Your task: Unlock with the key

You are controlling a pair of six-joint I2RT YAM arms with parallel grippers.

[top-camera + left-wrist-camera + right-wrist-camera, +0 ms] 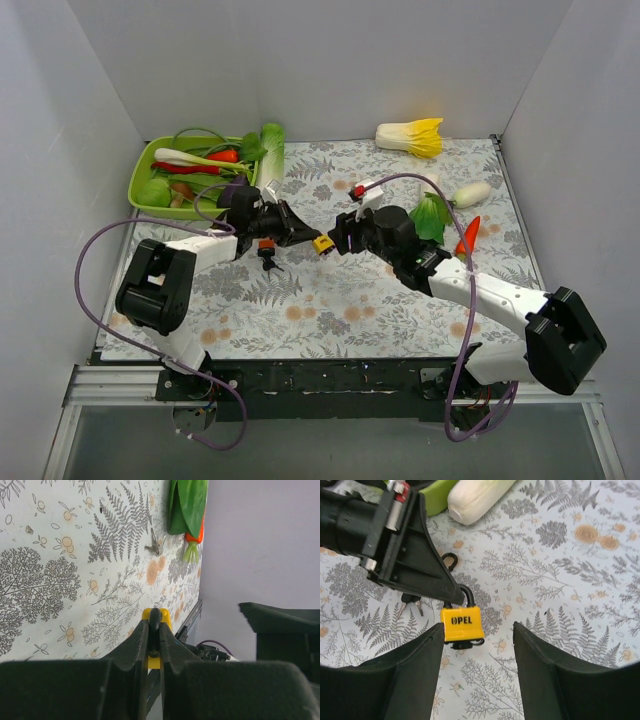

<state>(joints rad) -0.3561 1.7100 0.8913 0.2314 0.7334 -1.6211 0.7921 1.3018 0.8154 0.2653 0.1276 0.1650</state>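
A yellow padlock (323, 243) marked OPEL hangs above the middle of the table. My left gripper (308, 237) is shut on its black shackle; in the left wrist view the fingers (137, 645) pinch the shackle, with the yellow body (170, 616) beyond them. In the right wrist view a black key head (464, 642) sticks out under the padlock (462, 622). My right gripper (478, 630) is open, its left finger beside the padlock body and touching nothing. It faces the padlock in the top view (340, 238). Spare keys (410, 601) lie on the table under the left gripper.
A green tray (140, 172) of vegetables stands at the back left. A cabbage (412, 136), a white radish (470, 194), a leafy green (432, 215) and a carrot (467, 235) lie at the right. White walls enclose the table.
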